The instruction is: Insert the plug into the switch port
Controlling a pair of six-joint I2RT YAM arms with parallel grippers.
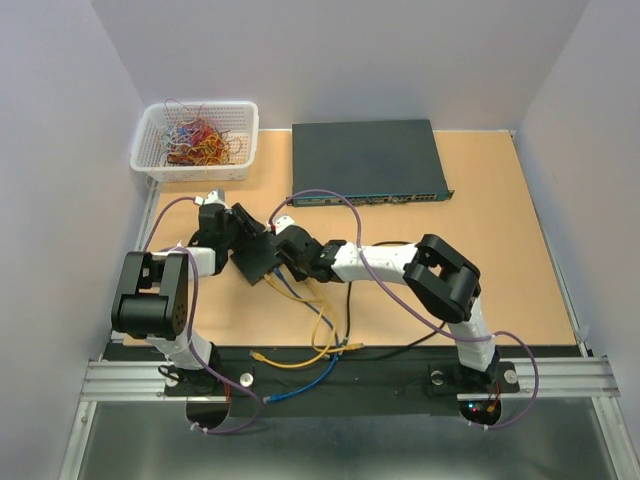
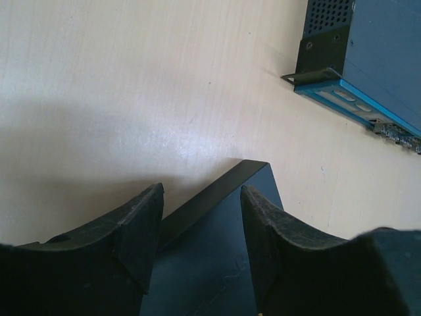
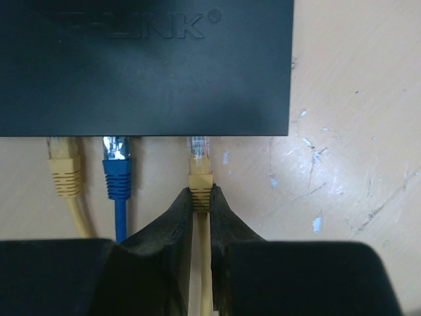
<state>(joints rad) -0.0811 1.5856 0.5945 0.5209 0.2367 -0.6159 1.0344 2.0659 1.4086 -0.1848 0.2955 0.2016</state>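
While the right gripper (image 3: 200,197) is clamped on its yellow boot, the plug (image 3: 199,174) meets the switch port (image 3: 197,134) in the small black box (image 3: 145,66), just beside a blue plug (image 3: 117,168); the left gripper (image 2: 202,191) has its jaws apart over that box's corner, above the tabletop (image 2: 131,99)

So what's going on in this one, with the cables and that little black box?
The right hand is pinching a yellow plug by its boot and holding it at a port on the edge of the small black switch; whether it is fully seated cannot be told. A yellow cable and a blue cable already sit in the neighbouring ports. The left hand is open, its fingers spread over a corner of the switch, seemingly to steady it.
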